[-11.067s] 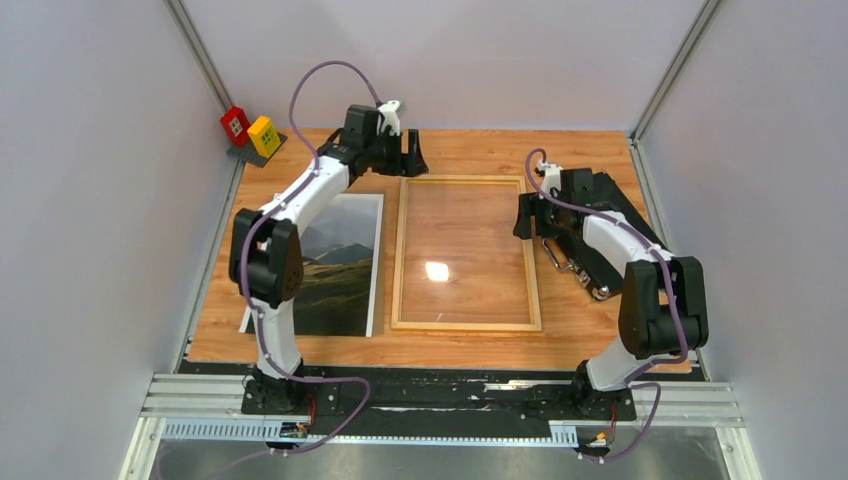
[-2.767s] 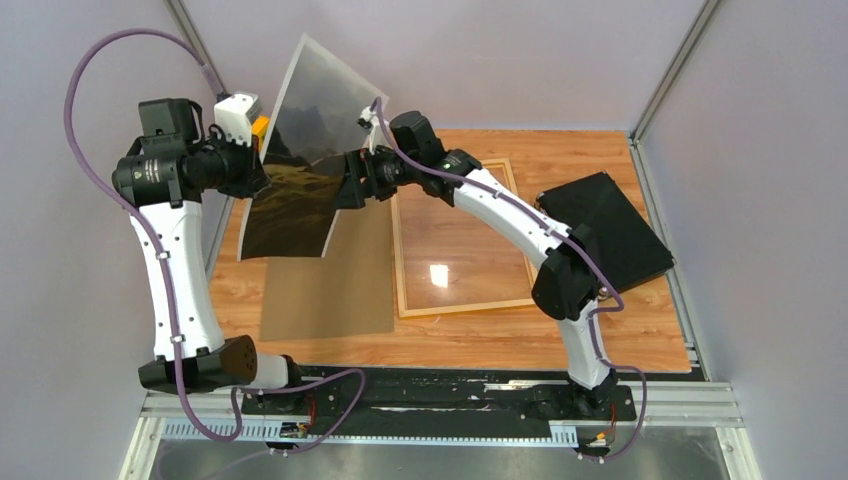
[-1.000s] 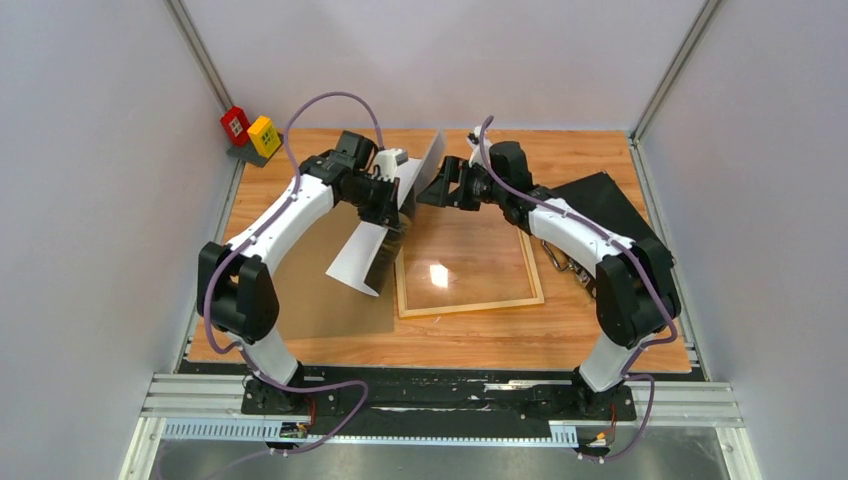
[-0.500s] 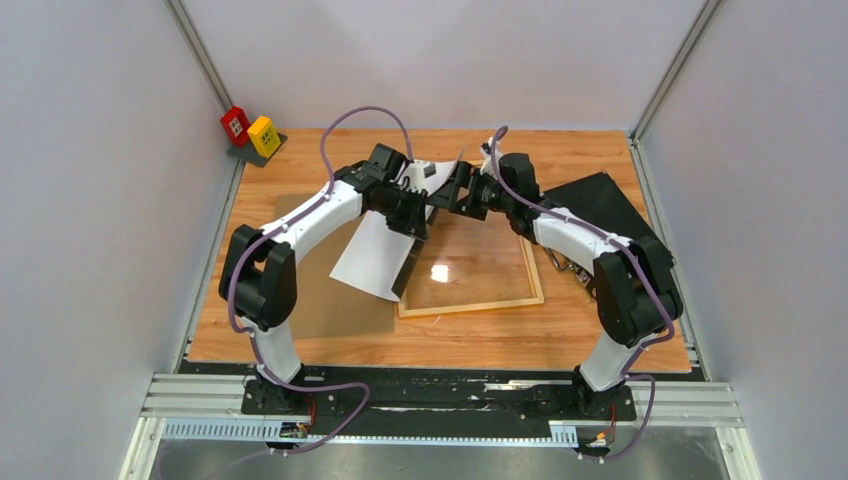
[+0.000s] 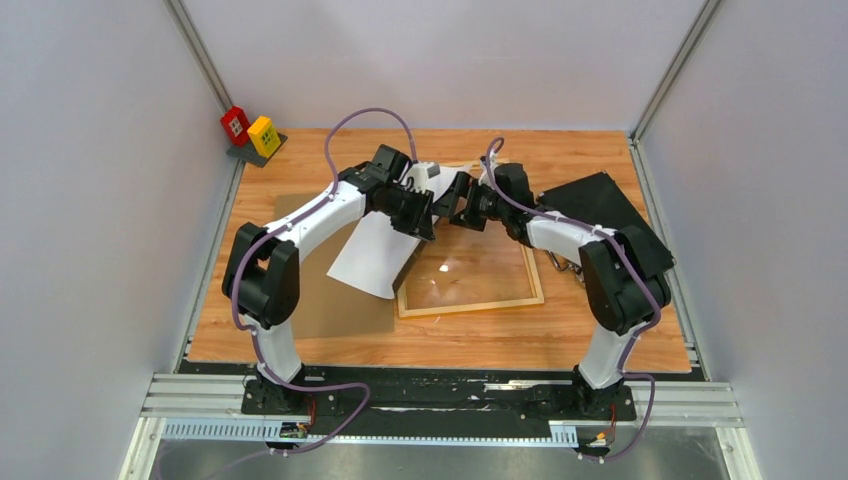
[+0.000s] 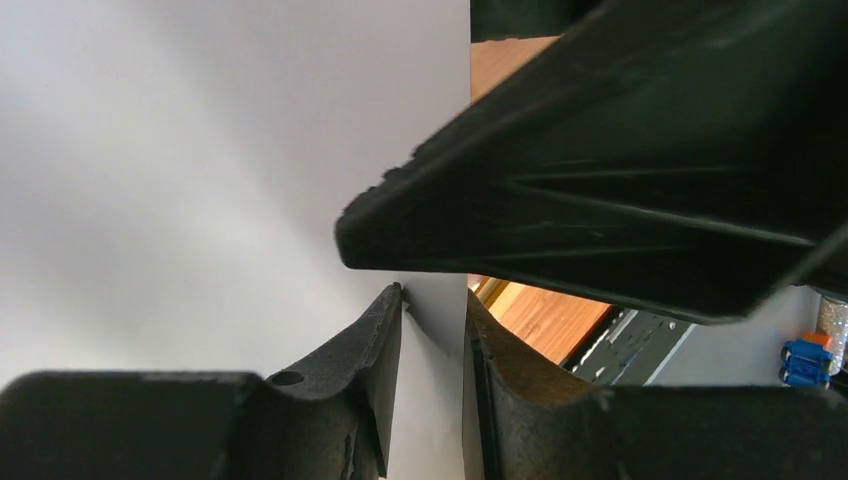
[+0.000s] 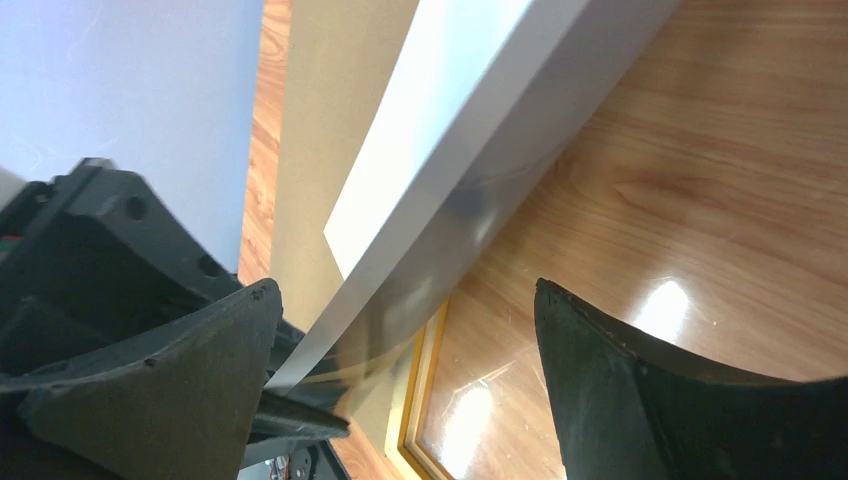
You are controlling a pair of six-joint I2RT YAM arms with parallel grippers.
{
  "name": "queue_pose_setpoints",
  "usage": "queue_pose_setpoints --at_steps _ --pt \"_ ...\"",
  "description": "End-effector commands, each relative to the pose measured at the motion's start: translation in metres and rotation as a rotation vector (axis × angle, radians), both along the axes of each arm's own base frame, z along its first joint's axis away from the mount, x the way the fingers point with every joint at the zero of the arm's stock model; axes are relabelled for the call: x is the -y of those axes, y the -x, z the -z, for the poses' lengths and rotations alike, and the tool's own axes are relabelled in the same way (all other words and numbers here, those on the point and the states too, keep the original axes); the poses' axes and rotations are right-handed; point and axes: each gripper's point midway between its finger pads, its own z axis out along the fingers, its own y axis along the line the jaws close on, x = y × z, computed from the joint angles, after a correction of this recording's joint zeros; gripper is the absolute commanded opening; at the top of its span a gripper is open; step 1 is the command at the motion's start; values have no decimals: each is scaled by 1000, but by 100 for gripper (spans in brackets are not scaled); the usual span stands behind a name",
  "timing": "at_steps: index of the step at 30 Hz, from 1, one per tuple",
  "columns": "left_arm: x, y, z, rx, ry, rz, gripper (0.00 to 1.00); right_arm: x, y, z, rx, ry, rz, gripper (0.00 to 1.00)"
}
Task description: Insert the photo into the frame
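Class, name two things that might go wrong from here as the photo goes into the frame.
1. The photo lies skewed, its near corner over the brown panel outside the frame, so it will likely settle crooked.
2. The left gripper and right gripper both stand open around its edge, so it may slide unguided.

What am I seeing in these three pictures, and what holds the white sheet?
Two robot arms, bolted at the near edge of a table, each end in a two-finger gripper. The wide picture is from a camera above and behind them; the other two are from cameras on the wrists. On it lie a wooden frame with a clear pane, a brown panel, a black case, a red block and a yellow block. The white sheet is the photo, back up, tilted over the frame's left side. The left gripper has jaws slightly apart around the sheet's edge; the right gripper is wide open around it. Neither clearly grips it.
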Motion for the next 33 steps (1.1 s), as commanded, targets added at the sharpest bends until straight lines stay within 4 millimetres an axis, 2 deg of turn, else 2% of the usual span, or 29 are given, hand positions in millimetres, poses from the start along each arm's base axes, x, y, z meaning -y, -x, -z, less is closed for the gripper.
queue_pose_setpoints --at_steps 1,4,6,10,14,20,23,28,33 --pt "12 -2 -17 38 64 29 37 -3 -10 -2 16 -27 12 93" --pt "12 2 -20 40 77 44 44 -5 -10 4 4 -30 6 89" --pt "12 4 -22 44 84 54 58 -6 -10 8 -1 -32 1 85" --pt "8 7 -27 67 79 66 78 -5 -9 15 -8 -31 0 77" --pt "3 12 -42 110 80 81 87 -3 -11 23 -15 -31 4 68" --pt "-11 15 -68 201 62 100 89 0 -22 33 -22 -37 -13 48" --pt "-23 13 -73 220 50 89 89 1 -28 35 -16 -41 -37 30" --pt "-60 2 -78 202 48 21 89 11 -40 32 -2 -43 -41 0" --pt "-99 -7 -76 194 47 -51 89 28 -41 14 30 -44 -36 0"
